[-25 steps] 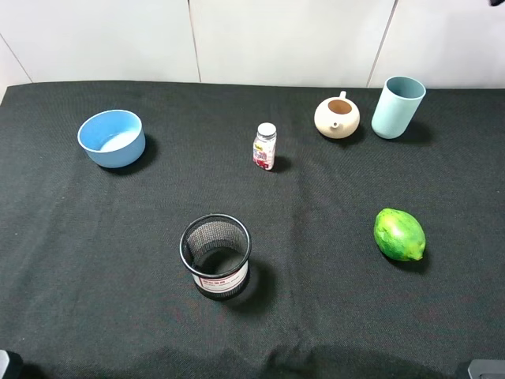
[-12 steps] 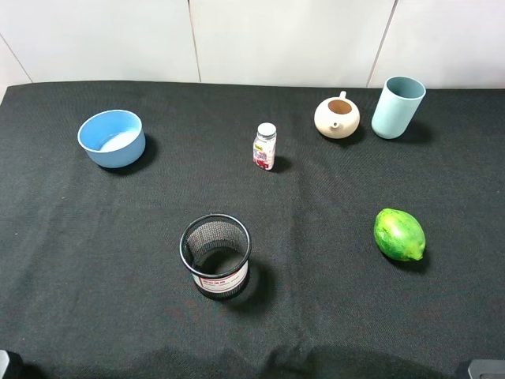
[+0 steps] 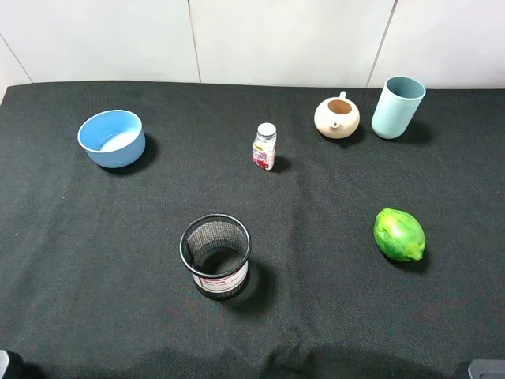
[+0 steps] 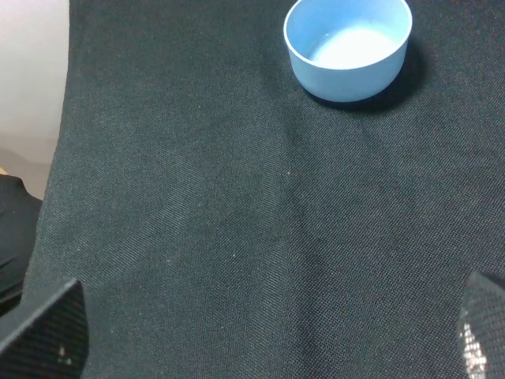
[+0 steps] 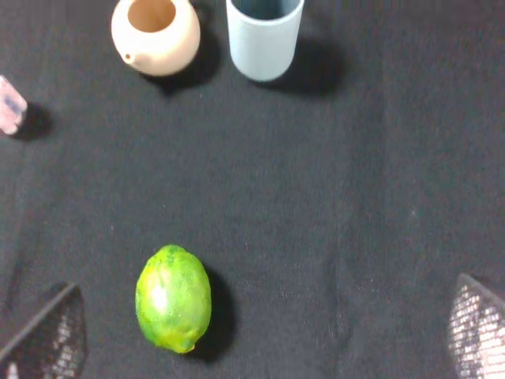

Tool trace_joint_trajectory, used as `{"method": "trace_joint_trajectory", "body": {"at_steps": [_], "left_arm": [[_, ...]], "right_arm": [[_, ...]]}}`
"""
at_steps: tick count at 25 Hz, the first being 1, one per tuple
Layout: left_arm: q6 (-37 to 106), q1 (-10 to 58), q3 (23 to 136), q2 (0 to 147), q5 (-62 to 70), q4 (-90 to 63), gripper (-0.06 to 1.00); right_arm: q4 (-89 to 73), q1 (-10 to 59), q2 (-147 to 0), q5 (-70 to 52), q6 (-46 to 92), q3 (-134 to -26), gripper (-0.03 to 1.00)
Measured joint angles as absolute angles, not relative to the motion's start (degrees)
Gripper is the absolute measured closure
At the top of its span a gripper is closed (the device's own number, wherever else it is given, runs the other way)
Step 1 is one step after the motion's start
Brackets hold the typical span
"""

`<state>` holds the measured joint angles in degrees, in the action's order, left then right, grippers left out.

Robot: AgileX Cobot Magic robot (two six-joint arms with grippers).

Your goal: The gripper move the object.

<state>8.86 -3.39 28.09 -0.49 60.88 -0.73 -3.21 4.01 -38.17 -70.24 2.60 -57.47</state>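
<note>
Cup (image 3: 398, 106) stands beside teapot (image 3: 337, 117); only the wrist view shows the right claw (image 5: 252, 335) spread apart.

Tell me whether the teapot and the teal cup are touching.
Apart. In the exterior high view a strip of black cloth shows between the teapot and the cup; the right wrist view shows the same gap between them.

Each pincer (image 5: 252, 332) has dark fingertips (image 5: 47, 335) with dotted, textured pads.

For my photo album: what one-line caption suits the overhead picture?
Six things on a black cloth: blue bowl, small bottle, teapot, teal cup, green fruit, mesh holder.
</note>
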Motion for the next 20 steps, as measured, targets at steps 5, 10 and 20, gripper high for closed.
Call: {"method": "trace_joint_trajectory", "body": {"at_steps": [5,10,20], "left_arm": [[8.86,-3.39,28.09,-0.49,60.88,-0.73,-0.05],[8.86,-3.39,28.09,-0.49,60.88,-0.73,-0.05],[8.86,-3.39,28.09,-0.49,60.88,-0.73,-0.05]], "right_arm": [[-3.21,4.3,-29.26,-70.24,2.6,-52.98,0.27],[-3.21,4.3,-20.72,-70.24,2.6,-46.99,0.27],[-2.09,4.3,-5.74,-70.3,2.6,-38.41,0.27]]}}
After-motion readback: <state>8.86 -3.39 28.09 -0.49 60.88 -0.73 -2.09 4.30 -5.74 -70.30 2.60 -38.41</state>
